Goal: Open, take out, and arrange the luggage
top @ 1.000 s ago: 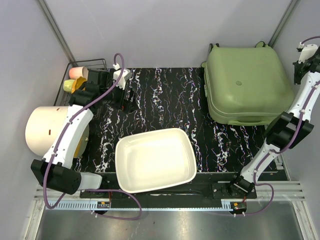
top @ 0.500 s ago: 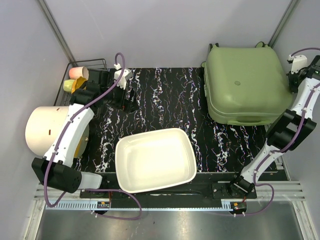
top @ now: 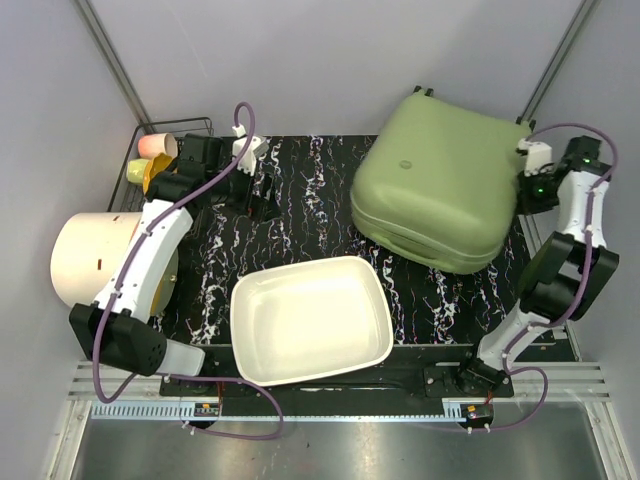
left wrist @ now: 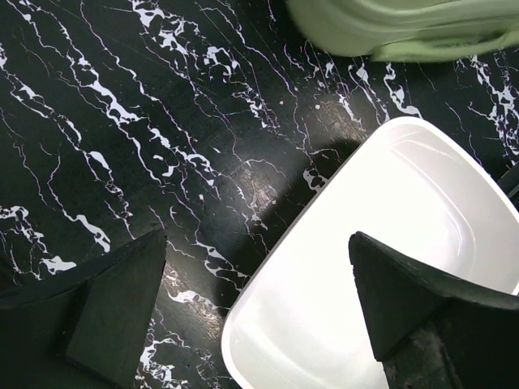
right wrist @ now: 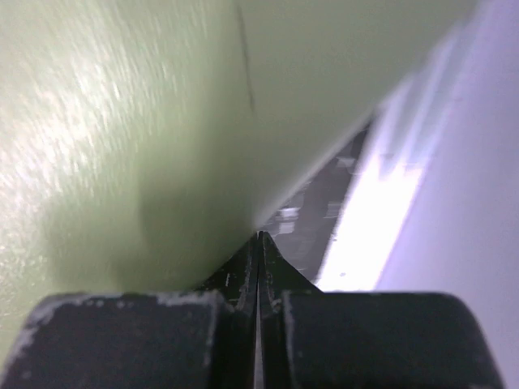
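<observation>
The olive-green luggage (top: 435, 190) lies closed on the black marbled table (top: 320, 200) at the back right, turned askew. Its edge also shows at the top of the left wrist view (left wrist: 389, 24) and fills the right wrist view (right wrist: 162, 105). My right gripper (top: 522, 190) is shut, its tips pressed against the luggage's right side (right wrist: 259, 239). My left gripper (top: 262, 208) is open and empty above the table at the back left; its fingers (left wrist: 113, 316) straddle the bin's far corner in the wrist view.
A white rectangular plastic bin (top: 310, 318) sits at the front centre and shows in the left wrist view (left wrist: 381, 267). A wire rack with cups (top: 160, 155) stands at the back left. A large cream cylinder (top: 95, 260) is at the left. Grey walls close in around the table.
My right arm swung in from the far right wall and pushed the luggage left, turning it askew. The left gripper has barely moved.
</observation>
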Robot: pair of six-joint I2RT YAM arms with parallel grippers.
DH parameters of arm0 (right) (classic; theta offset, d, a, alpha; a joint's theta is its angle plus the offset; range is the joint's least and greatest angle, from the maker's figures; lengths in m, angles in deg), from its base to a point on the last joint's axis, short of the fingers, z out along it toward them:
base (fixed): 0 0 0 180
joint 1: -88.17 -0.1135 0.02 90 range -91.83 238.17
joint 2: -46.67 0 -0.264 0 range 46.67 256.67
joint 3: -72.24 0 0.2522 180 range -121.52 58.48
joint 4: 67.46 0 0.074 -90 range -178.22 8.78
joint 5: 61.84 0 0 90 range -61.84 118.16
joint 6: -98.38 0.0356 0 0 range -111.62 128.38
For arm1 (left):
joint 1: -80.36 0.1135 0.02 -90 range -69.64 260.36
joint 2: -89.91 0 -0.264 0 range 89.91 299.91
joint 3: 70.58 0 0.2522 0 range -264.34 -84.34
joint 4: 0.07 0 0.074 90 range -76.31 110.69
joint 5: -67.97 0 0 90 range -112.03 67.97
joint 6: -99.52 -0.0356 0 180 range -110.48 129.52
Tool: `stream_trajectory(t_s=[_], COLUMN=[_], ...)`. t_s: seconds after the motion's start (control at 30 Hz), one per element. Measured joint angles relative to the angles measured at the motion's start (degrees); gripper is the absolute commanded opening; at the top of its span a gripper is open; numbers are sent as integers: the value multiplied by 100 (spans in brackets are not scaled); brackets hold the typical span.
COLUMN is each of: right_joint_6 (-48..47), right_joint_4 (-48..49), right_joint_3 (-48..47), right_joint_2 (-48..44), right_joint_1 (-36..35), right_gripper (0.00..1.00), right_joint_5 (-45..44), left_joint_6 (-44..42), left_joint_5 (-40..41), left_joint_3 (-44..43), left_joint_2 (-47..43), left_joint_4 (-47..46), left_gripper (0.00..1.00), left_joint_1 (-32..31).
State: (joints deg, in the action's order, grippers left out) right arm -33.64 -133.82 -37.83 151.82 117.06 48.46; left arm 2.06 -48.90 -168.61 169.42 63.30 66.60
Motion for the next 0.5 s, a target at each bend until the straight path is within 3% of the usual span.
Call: stream_trajectory(t_s=[0.23,0.4,0.5], right_joint_6=[1147,2133,2583], right_joint_4=[-605,66,529], right_joint_3=[1051,1305,1305], right_joint_2=[-1191,-1222,-1193], right_joint_1=[-1923,-3082,-3386], right_gripper=[2,5,8], right_joint_5=[625,1394,1517], left_joint_6=[326,750,1008], left_joint_5=[-48,-81,-87], left_joint_3=[-11,168,422], left_joint_2=[267,586,761], left_joint_4=[-214,-632,-901], left_gripper=[99,99,99], left_joint_1=[0,0,28])
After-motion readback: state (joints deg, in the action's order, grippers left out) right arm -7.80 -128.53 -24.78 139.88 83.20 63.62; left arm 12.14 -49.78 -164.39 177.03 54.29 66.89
